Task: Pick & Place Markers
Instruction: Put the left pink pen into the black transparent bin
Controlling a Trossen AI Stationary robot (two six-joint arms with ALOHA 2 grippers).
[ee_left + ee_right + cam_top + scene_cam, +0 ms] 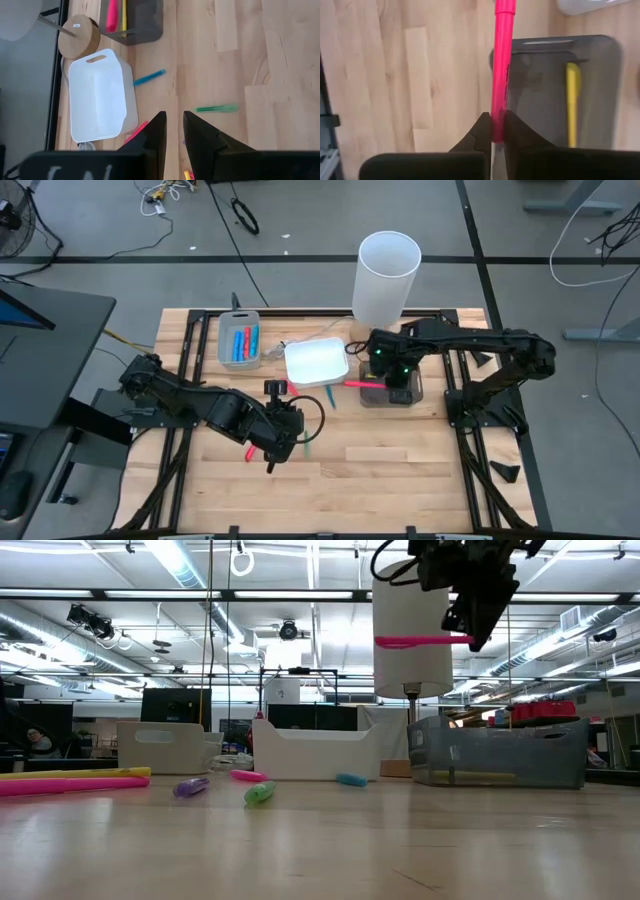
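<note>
My right gripper [393,380] hangs over the dark tray [405,394], shut on a pink marker [362,384] that shows level in the low view [420,640]. A yellow marker [572,100] lies inside that tray. My left gripper [278,448] hovers over the table's near left part, its fingers [159,131] a narrow gap apart and holding nothing. Loose markers lie on the wood: blue [149,77], green [216,108], pink [136,133], purple [190,787]. The grey tray [226,345] holds blue and red markers. My right gripper pinches the pink marker near one end [498,122] between its two fingers, coming from above and pointing down. The marker is lifted clear and lies level, reaching from the fingers toward the table's left, past the dark tray's rim [540,41].
A white tray [317,362] sits left of the dark tray, and a tall white cylinder on a round wooden base [385,270] stands behind them. Long yellow and pink markers [70,780] lie at the low view's left. Open wood spreads along the table's near side.
</note>
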